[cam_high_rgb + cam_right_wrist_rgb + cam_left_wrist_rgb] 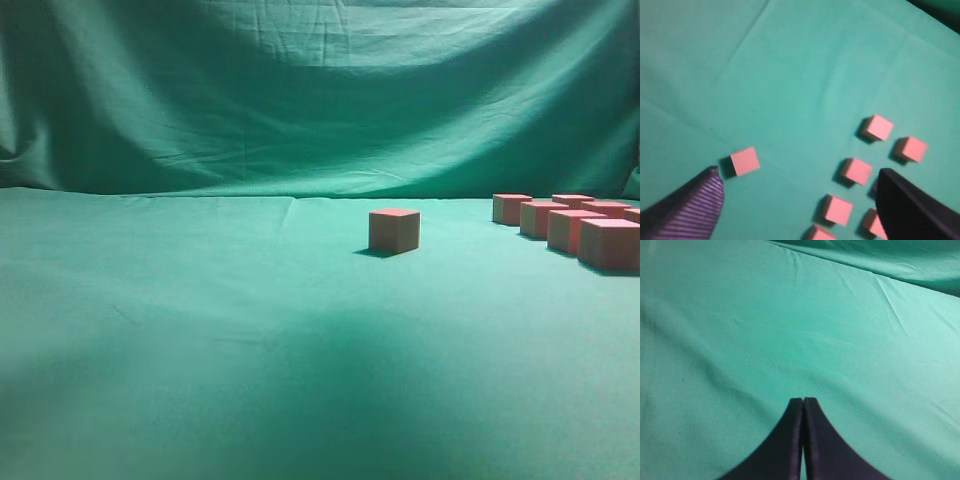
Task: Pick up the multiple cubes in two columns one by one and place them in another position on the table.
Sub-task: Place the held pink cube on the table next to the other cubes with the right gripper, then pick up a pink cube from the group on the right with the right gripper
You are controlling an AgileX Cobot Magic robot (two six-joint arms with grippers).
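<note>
One pink-topped cube [394, 230] stands alone near the middle of the teal table [200, 330]. Several more cubes [565, 225] sit in two columns at the right edge. No gripper shows in the exterior view. The right wrist view looks down from well above: the lone cube [745, 161] lies just beside the left fingertip, and the columns [857, 171] lie to the right, partly hidden by the right finger [900, 205]. My right gripper [798, 173] is open and holds nothing. My left gripper [803, 401] is shut and empty over bare cloth.
A wrinkled green backdrop curtain [300, 90] hangs behind the table. Creases run across the cloth [887, 310] in the left wrist view. Bare cloth stretches over the left and front of the table.
</note>
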